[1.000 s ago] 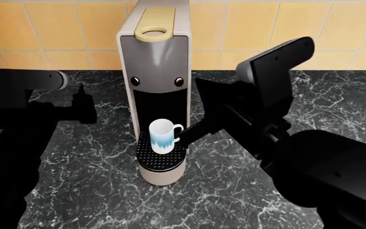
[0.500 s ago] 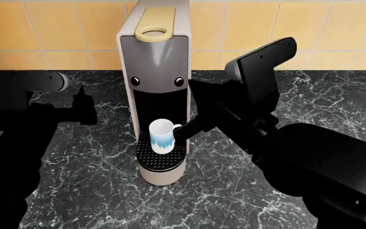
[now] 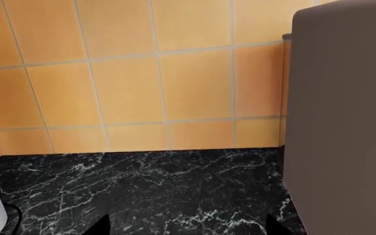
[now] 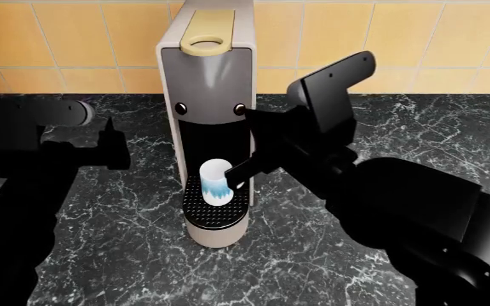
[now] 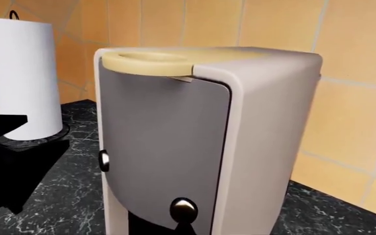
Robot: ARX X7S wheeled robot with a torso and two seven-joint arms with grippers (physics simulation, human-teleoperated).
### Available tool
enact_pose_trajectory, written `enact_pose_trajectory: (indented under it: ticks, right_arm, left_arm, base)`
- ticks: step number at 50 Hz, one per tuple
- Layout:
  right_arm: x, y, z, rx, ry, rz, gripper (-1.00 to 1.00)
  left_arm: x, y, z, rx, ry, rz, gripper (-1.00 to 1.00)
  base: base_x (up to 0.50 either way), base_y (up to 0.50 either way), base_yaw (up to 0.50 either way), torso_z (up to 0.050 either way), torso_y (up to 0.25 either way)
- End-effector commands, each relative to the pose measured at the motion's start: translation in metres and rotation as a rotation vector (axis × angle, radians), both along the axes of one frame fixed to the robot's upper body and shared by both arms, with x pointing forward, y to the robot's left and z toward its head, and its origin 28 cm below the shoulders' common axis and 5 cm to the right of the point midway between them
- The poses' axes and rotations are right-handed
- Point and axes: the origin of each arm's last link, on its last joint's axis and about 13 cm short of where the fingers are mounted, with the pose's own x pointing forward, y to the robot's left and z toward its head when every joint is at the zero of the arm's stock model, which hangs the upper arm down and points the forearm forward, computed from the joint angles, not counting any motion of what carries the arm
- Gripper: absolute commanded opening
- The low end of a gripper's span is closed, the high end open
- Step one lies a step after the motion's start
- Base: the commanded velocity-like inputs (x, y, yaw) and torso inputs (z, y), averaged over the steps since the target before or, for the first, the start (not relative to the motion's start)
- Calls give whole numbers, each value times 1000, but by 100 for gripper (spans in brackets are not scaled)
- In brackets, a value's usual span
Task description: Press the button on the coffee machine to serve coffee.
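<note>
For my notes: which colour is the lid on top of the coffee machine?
Pale yellow lid on the coffee machine, clearest in right wrist view.

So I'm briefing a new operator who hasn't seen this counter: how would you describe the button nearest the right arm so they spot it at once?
Find the tall grey-beige coffee machine against the orange tiled wall, with its yellowish lid on top. On its grey front panel, just above the dark recess holding the white-and-blue cup, sit two small round dark buttons. The one you want is the button on the side nearest the right arm; its twin sits on the far side.

kitchen: tiled wall [image 4: 66, 38], marble counter [image 4: 126, 210], paper towels [image 5: 25, 73]
</note>
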Motion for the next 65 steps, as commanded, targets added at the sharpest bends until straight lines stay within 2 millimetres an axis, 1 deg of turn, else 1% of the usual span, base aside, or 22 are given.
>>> enact_pose_trajectory:
  ticks: [1, 14, 17, 21, 25, 36, 38, 41, 44, 47, 50, 54, 61, 65]
  right_arm:
    - [6, 3, -1, 9, 3, 13, -100]
    - [10, 5, -3, 8, 7, 20, -100]
    - [11, 6, -4, 9, 8, 22, -100]
    - [12, 6, -4, 9, 7, 23, -100]
    - [11, 7, -3, 6, 7, 27, -100]
    - [1, 5, -5, 3, 3, 31, -100]
    - [-2, 3, -7, 5, 4, 26, -100]
    - [-6, 1, -7, 12, -1, 16, -100]
    - [-11, -1, -5, 13, -11, 11, -100]
    - [-17, -1, -3, 11, -24, 5, -100]
    - [-19, -2, -4, 13, -27, 0, -100]
    - [-21, -4, -6, 16, -28, -12, -100]
    - [-29, -14, -11, 7, -36, -74, -100]
    - [-30, -22, -15, -8, -45, -128, -100]
  left_arm:
    - [0, 2, -1, 0, -19, 15, 100]
    - [0, 3, -1, -4, -21, 18, 100]
    - [1, 0, -2, 1, -21, 17, 100]
    - [0, 4, -1, -1, -22, 18, 100]
    - [1, 3, -2, -2, -20, 19, 100]
    - [1, 1, -4, 1, -19, 21, 100]
    - [1, 2, -5, 2, -17, 22, 100]
    - [0, 8, -2, 1, -19, 21, 100]
    - [1, 6, -3, 2, -17, 21, 100]
    - [0, 9, -2, 2, -18, 19, 100]
    - [1, 5, -3, 2, -18, 20, 100]
    - [0, 6, -3, 3, -17, 23, 100]
    - [-1, 6, -4, 2, -16, 23, 100]
    - [-1, 6, -4, 8, -18, 26, 100]
  base:
    - [0, 0, 0, 0, 0]
    - [0, 0, 0, 0, 0]
    - [0, 0, 0, 0, 0]
    - [0, 0, 1, 0, 0]
    - [6, 3, 4, 0, 0]
    - [1, 1, 2, 0, 0]
    - [0, 0, 0, 0, 0]
    - [0, 0, 0, 0, 0]
    - [0, 0, 0, 0, 0]
    - [0, 0, 0, 0, 0]
    - [0, 0, 0, 0, 0]
    - [0, 0, 0, 0, 0]
    - [0, 0, 0, 0, 0]
    - [0, 0, 0, 0, 0]
